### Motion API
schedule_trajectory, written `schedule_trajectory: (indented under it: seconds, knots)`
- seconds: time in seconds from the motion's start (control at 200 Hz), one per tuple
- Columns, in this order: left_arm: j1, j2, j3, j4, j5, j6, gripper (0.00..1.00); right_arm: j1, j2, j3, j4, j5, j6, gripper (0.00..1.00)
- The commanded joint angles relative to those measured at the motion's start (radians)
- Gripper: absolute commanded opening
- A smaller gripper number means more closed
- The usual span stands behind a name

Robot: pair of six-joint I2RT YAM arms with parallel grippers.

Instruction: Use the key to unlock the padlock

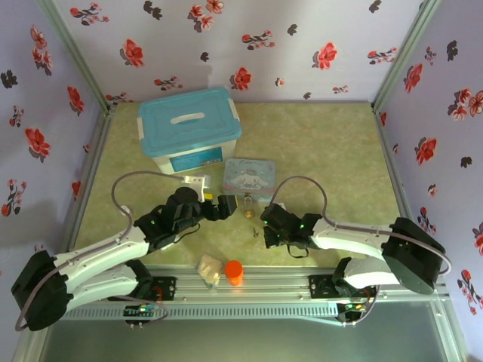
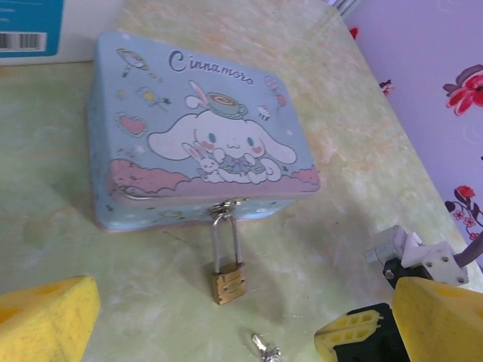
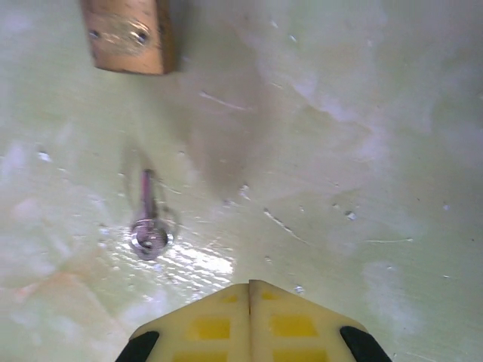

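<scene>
Though beside padlock (image 3: 128, 34), key (image 3: 147, 217) untouched; right gripper (image 3: 249, 286) closed

1. Pale blue Cinnamoroll tin (image 1: 250, 178), lid closed.
2. White storage box (image 1: 189, 128) with blue lid, just behind the tin.
3. Orange cylinder (image 1: 234, 271) and beige lump (image 1: 209, 269), side by side, well in front of the tin.

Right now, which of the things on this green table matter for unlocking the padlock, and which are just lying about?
For the job:
small brass padlock
tiny thin metal key, lying loose beside it
pale blue cartoon tin, whose clasp the padlock hangs from

Just lying about:
white storage box with blue lid
orange cylinder
beige lump
</scene>
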Motion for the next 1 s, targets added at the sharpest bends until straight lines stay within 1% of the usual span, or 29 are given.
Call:
schedule_trajectory:
  seconds: [0.0, 0.05, 0.11, 0.12, 0.125, 0.16, 0.195, 0.25, 0.325, 0.47, 0.685, 0.765, 0.87, 0.995]
  knots:
    - [-0.007, 0.009, -0.024, 0.088, 0.009, -0.013, 1.0, -0.012, -0.015, 0.05, -0.047, 0.01, -0.046, 0.06]
    - [-0.007, 0.004, -0.04, 0.101, 0.007, -0.013, 0.99, -0.013, -0.01, 0.057, -0.044, 0.009, -0.05, 0.13]
    - [-0.006, -0.005, -0.056, 0.103, -0.002, -0.012, 1.0, -0.008, 0.001, 0.052, 0.002, -0.01, -0.036, 0.32]
    - [-0.005, -0.006, -0.057, 0.101, -0.004, -0.011, 1.0, -0.007, 0.002, 0.051, 0.006, -0.013, -0.034, 0.32]
    - [-0.005, -0.007, -0.058, 0.101, -0.005, -0.012, 1.0, -0.008, 0.006, 0.052, 0.015, -0.017, -0.032, 0.35]
    - [-0.005, -0.015, -0.061, 0.094, -0.011, -0.009, 1.0, -0.002, 0.02, 0.051, 0.045, -0.025, -0.023, 0.43]
    - [-0.005, -0.022, -0.063, 0.087, -0.013, -0.006, 1.0, 0.006, 0.038, 0.056, 0.072, -0.027, -0.02, 0.47]
    - [-0.005, -0.031, -0.064, 0.076, -0.014, 0.0, 1.0, 0.017, 0.071, 0.073, 0.088, -0.022, -0.022, 0.49]
    - [-0.005, -0.04, -0.069, 0.066, -0.015, 0.005, 1.0, 0.022, 0.125, 0.105, 0.076, -0.008, -0.024, 0.48]
    - [-0.004, -0.047, -0.086, 0.069, -0.023, 0.0, 1.0, 0.03, 0.194, 0.136, 0.053, 0.008, -0.034, 0.43]
    - [-0.004, -0.048, -0.099, 0.071, -0.044, -0.018, 1.0, 0.062, 0.212, 0.123, 0.04, 0.008, -0.012, 0.33]
    - [-0.006, -0.05, -0.106, 0.068, -0.06, -0.022, 1.0, 0.069, 0.221, 0.106, 0.06, -0.008, 0.001, 0.32]
    - [-0.004, -0.052, -0.107, 0.065, -0.065, -0.022, 1.0, 0.075, 0.241, 0.106, 0.059, 0.001, 0.008, 0.29]
    - [-0.003, -0.061, -0.109, 0.052, -0.071, -0.028, 1.0, 0.085, 0.265, 0.109, 0.058, -0.008, 0.02, 0.24]
